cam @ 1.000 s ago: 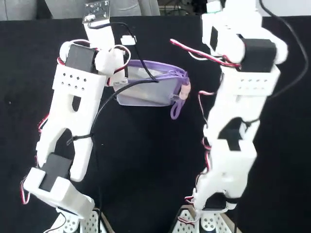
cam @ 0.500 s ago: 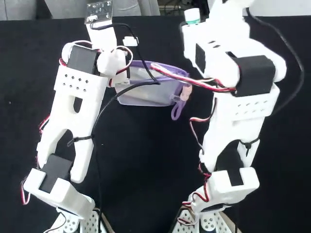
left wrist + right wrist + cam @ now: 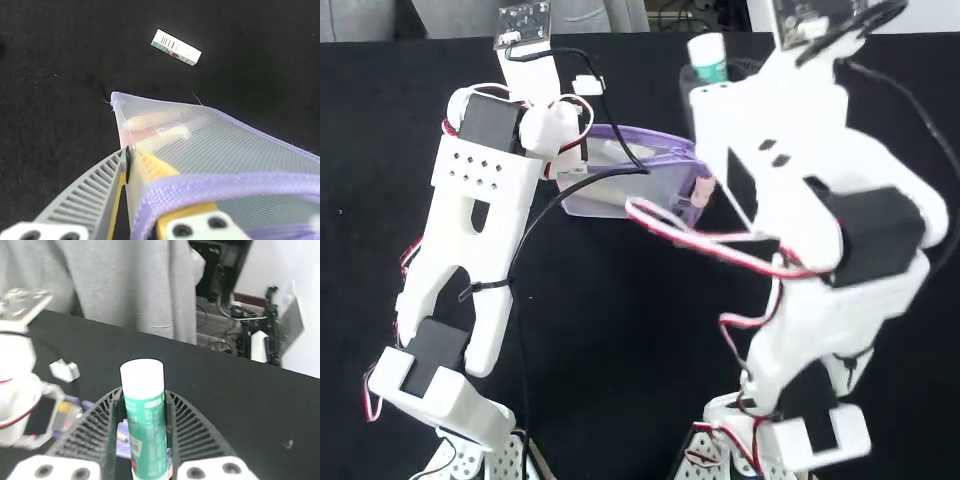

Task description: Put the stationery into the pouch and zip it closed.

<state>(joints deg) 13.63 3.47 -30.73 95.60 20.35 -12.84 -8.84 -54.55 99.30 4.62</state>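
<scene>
A translucent pouch (image 3: 630,185) with purple trim hangs above the table's middle back, its mouth open upward. My left gripper (image 3: 572,168) is shut on its left edge; the left wrist view shows the fingers (image 3: 117,167) pinching the pouch (image 3: 210,145) wall, with pale items inside. My right gripper (image 3: 706,82) hangs just above and right of the pouch's zipper end, shut on a green glue stick (image 3: 707,56) with a white cap. In the right wrist view the glue stick (image 3: 145,415) stands upright in the right gripper (image 3: 143,407).
A small white eraser (image 3: 585,83) lies on the black table behind the pouch, also the eraser (image 3: 176,46) in the left wrist view. The pouch's purple loop (image 3: 684,222) hangs at its right end. A person in grey stands behind the table's far edge.
My right arm has swung up and leftward, carrying the glue stick from the back right to just beside the pouch's right end. The left arm and pouch kept still.
</scene>
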